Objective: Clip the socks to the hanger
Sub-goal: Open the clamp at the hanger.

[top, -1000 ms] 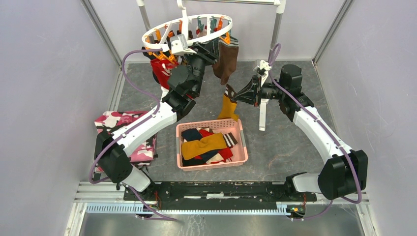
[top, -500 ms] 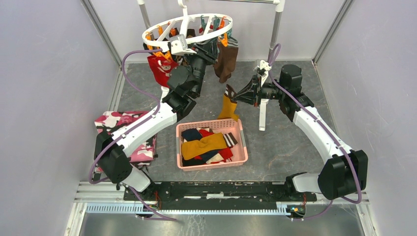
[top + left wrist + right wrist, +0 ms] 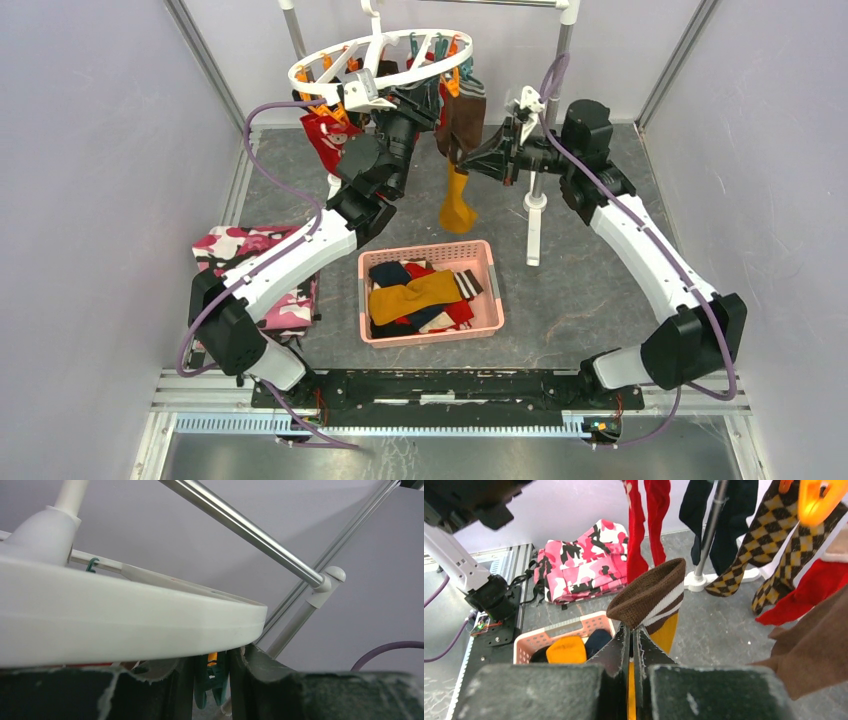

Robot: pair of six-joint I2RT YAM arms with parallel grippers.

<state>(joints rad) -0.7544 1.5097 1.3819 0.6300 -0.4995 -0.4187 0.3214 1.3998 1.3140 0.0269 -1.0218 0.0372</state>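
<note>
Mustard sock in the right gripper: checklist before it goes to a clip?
1. Right gripper shut on mustard sock: ok, pinched just below the cuff.
2. Cuff exposed above the jaws for clipping: ok.
3. Sock clear of basket: ok, it hangs free.
4. Left gripper on teal clip under the hanger: ok, fingers bracket it.
5. Clip mouth squeezed open: cannot tell, hidden.
6. Approach clear: not ok, the hung brown sock crowds the right gripper.
</note>
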